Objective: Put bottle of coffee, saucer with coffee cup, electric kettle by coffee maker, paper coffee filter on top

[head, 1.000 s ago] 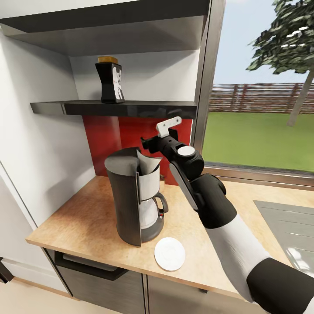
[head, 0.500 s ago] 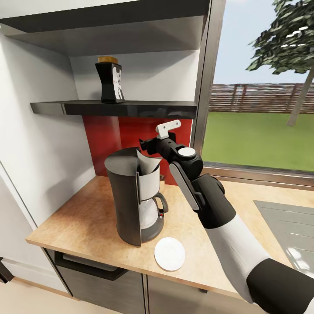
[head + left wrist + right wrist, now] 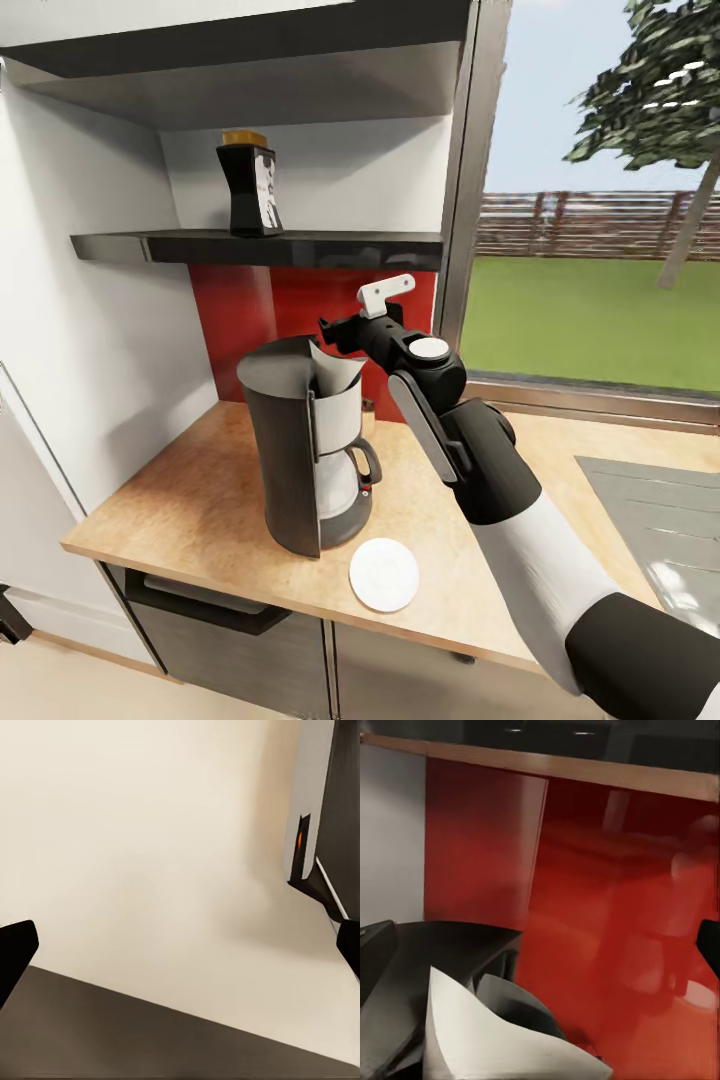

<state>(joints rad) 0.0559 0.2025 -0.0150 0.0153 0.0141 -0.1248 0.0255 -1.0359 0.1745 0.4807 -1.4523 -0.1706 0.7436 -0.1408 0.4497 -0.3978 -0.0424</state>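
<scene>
Paper coffee filter (image 3: pixel 335 365), thin white cone atop matte grey coffee maker (image 3: pixel 292 455), right end effector (image 3: pixel 335 332) spread empty beside it.

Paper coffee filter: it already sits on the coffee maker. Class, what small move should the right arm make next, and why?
Probably lift the right gripper toward the bottle of coffee on the kitchen shelf. The paper coffee filter sits on the coffee maker, and the gripper looks open and empty.

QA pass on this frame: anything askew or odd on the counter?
The paper coffee filter sits crooked in the coffee maker, one corner poking above the rim. The saucer lies flat near the counter edge; nothing spilled.
</scene>
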